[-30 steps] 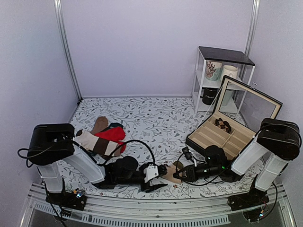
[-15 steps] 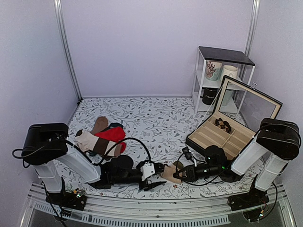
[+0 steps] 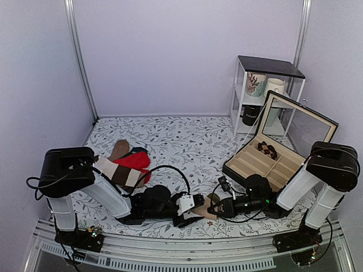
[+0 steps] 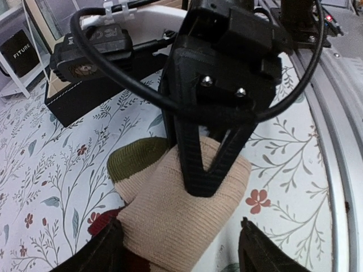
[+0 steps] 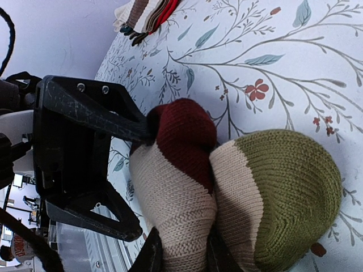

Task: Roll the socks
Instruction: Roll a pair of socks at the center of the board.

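Off to the right, a black hinged display box [image 3: 235,168] stands open on the flower-printed tablecloth [image 3: 187,139], its glass-paned lid [image 3: 300,127] tilted back. Its beige-lined compartments hold one small brown item [image 3: 266,149] in a far cell, too small to identify. Behind the box, a white open shelf unit with a dark top [image 3: 271,66] carries a floral mug [image 3: 256,84] and a cream mug [image 3: 275,86] on the upper level, and a black mug [image 3: 250,115] below.

The pair of tan-beige knitted socks [image 3: 205,208], bundled into a short thick roll, lies on the cloth near the front edge, between the two grippers. Its long axis runs left to right, from one gripper to the other, roughly along the table's near edge. An olive-green end [image 5: 283,192] bulges toward the far side of the table, and a dark maroon patch [image 5: 184,136] faces the left gripper [image 3: 195,203].

The right gripper [image 5: 181,258] is clamped on the tan fabric, with one black finger [image 4: 195,164] pressing down on top of the roll. The left gripper's jaws stand apart, straddling the roll's left end. One finger touches the maroon patch, and the other sits just beside the tan knit with cloth showing between them. A loose heap of other socks [image 3: 127,167], red and brown-banded, lies well apart at the left.
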